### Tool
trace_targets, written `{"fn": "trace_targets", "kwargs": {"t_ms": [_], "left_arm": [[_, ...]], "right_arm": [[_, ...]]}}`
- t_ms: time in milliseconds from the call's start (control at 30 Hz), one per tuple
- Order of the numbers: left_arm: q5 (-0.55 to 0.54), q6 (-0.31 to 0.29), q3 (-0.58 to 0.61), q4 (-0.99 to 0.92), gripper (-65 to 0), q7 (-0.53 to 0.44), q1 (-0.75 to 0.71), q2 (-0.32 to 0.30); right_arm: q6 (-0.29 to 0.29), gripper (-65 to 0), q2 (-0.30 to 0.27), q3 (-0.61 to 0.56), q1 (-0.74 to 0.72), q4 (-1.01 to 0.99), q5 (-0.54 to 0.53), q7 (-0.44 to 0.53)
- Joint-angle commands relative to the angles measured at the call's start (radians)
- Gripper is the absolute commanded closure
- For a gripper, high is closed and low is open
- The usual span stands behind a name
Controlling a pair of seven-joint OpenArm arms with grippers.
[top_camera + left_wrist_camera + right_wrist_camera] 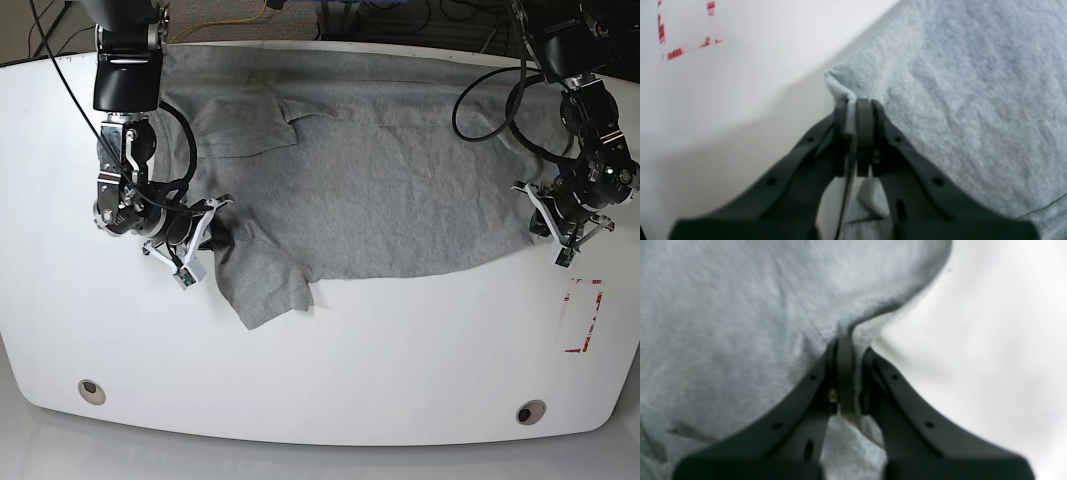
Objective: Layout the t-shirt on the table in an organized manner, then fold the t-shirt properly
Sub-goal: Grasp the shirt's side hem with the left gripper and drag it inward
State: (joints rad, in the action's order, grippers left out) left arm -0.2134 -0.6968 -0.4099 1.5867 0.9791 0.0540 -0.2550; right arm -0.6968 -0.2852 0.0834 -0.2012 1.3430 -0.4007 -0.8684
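Observation:
The light grey t-shirt [380, 200] lies spread wide across the white table [350, 370], with one sleeve [262, 290] pointing toward the front edge and another part folded over at the back left [245, 125]. My left gripper [527, 222] is at the shirt's right corner, shut on the cloth edge [840, 83]. In the left wrist view the left gripper [857, 106] pinches a thin fold of the t-shirt [957, 83]. My right gripper [218, 222] is shut on the shirt beside the front sleeve. The right wrist view shows the right gripper [850, 346] clamping a raised ridge of the t-shirt [723, 323].
A small red-outlined rectangle mark [583, 315] sits on the table just in front of the left gripper, also visible as the red mark [683, 33] in the left wrist view. Two round grommet holes [91, 391] [530, 412] lie near the front edge. Cables run behind the table's far edge.

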Motion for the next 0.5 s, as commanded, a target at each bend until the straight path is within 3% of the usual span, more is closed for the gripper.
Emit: {"fn": "trace_targets", "kwargs": {"t_ms": [0, 467], "left_arm": [[-0.010, -0.001, -0.002, 0.022, -2.9, -0.013, -0.004, -0.013], [-0.005, -0.001, 0.101, 0.119, -2.9, -0.012, -0.099, -0.014]], "right_arm": [[-0.001, -0.2, -0.012, 0.005, -0.004, 0.023, -0.014, 0.008], [-0.001, -0.2, -0.024, 0.005, 0.018, 0.025, -0.014, 0.008]]}}
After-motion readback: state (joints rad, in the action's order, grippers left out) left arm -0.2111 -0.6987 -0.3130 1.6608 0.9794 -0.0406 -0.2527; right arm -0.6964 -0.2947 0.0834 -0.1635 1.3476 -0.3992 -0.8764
